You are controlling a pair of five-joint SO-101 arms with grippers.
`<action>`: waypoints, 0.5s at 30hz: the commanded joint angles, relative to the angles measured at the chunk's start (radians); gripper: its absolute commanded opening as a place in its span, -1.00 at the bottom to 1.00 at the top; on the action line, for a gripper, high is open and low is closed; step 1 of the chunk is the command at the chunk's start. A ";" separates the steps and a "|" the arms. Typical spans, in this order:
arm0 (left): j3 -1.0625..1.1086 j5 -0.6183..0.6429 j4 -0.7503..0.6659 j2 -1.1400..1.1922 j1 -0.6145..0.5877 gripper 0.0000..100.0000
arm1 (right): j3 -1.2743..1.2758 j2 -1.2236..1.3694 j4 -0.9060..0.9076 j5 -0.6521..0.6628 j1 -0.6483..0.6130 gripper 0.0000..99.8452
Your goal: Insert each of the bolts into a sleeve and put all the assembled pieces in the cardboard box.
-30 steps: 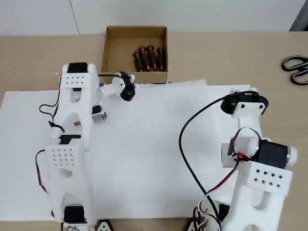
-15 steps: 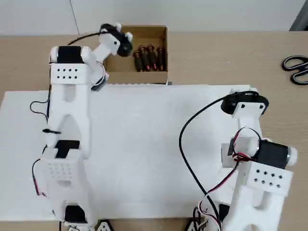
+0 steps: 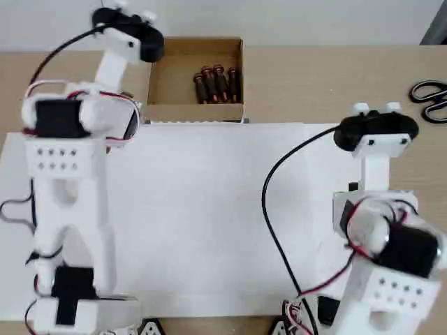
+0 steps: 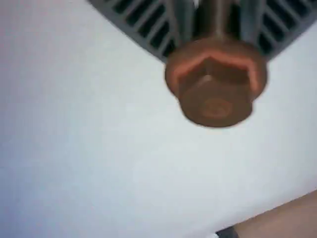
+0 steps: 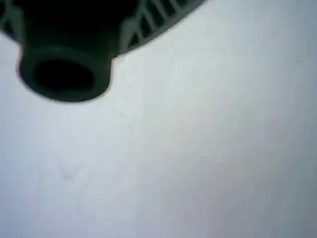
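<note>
Left gripper (image 4: 214, 22) first: on my feed its dark ribbed fingers (image 4: 143, 20) are clamped on a bolt (image 4: 215, 87), which I see head-on. It has a copper-brown hexagonal head on a round flange, with a faint mark at the centre of the head, and the shank runs back between the fingers. Behind it lies the white sheet (image 4: 99, 148), with a corner of tan table (image 4: 292, 218) past its edge. My right gripper (image 5: 69, 20) holds a sleeve (image 5: 64, 74), a dark tube with a thick rim and a round open mouth turned toward the camera. It hangs over plain white sheet, and I cannot tell how far above. From the high camera, nearest me, both arm bases sit at the 6 o'clock edge, the left arm (image 3: 66, 181) toward 7 o'clock and the right arm (image 3: 384, 244) toward 5 o'clock. The left arm stretches up past the sheet's 10 o'clock corner, its wrist end just beside the box's 9 o'clock wall. The right arm's wrist end sits at about 3 o'clock, over the sheet's edge. Beyond the sheet, at 12 o'clock, the cardboard box (image 3: 164, 77) stands open on the table. A small row of assembled pieces (image 3: 216, 84), copper-brown with darker bands, lies side by side toward its 3 o'clock wall. Far off at 2 o'clock, black-handled scissors (image 3: 429, 92) rest on the bare wood.
</note>
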 commanded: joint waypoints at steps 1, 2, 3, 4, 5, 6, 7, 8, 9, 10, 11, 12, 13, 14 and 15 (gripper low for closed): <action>0.114 0.110 0.008 -0.229 0.015 -0.99 | -0.014 -0.140 -0.012 -0.005 -0.025 -0.99; 0.171 0.143 0.005 -0.278 0.025 -0.99 | 0.012 -0.180 -0.018 -0.009 -0.044 -0.99; 0.225 0.184 0.002 -0.330 0.032 -0.99 | 0.044 -0.225 -0.025 -0.009 -0.058 -0.99; 0.282 0.230 -0.015 -0.384 0.035 -0.99 | 0.086 -0.271 -0.045 -0.011 -0.074 -0.99; 0.335 0.281 -0.041 -0.433 0.035 -0.99 | 0.137 -0.315 -0.077 -0.011 -0.094 -0.99; 0.387 0.331 -0.078 -0.485 0.037 -0.99 | 0.189 -0.363 -0.113 -0.011 -0.113 -0.99; 0.441 0.371 -0.124 -0.535 0.037 -0.99 | 0.239 -0.410 -0.148 -0.011 -0.127 -0.99; 0.484 0.408 -0.158 -0.586 0.037 -0.99 | 0.290 -0.458 -0.183 -0.011 -0.140 -0.99; 0.522 0.434 -0.189 -0.641 0.037 -0.99 | 0.342 -0.504 -0.222 -0.011 -0.157 -0.99; 0.558 0.457 -0.216 -0.695 0.037 -0.99 | 0.390 -0.552 -0.254 -0.011 -0.179 -0.99; 0.596 0.476 -0.244 -0.743 0.037 -0.99 | 0.439 -0.598 -0.286 -0.011 -0.205 -0.99; 0.642 0.494 -0.273 -0.789 0.037 -0.99 | 0.482 -0.641 -0.311 -0.011 -0.229 -0.99; 0.694 0.512 -0.298 -0.835 0.037 -0.99 | 0.523 -0.687 -0.331 -0.011 -0.257 -0.99; 0.751 0.528 -0.325 -0.881 0.035 -0.99 | 0.562 -0.727 -0.349 -0.011 -0.289 -0.99; 0.808 0.548 -0.353 -0.924 0.035 -0.99 | 0.600 -0.766 -0.367 -0.011 -0.328 -0.99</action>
